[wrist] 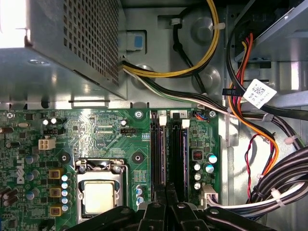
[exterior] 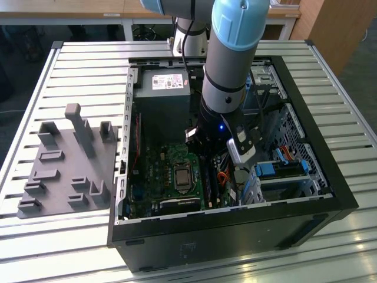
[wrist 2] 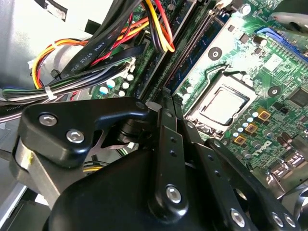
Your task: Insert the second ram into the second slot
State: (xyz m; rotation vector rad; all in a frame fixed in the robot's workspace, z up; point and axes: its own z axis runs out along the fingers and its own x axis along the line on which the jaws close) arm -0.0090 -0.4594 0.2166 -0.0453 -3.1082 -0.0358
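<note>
Your gripper (wrist: 166, 204) hangs inside the open computer case (exterior: 306, 203), low over the motherboard (wrist: 110, 139) and right above the memory slots (wrist: 169, 154) beside the CPU socket (wrist: 98, 195). Its fingers (wrist 2: 168, 125) are drawn together; you cannot tell whether the second ram is pinched between them. In the first wrist view, dark sticks appear to sit in the slots. A grey fixture tray (exterior: 65, 171) lies on the table (exterior: 82, 59) outside the case.
</note>
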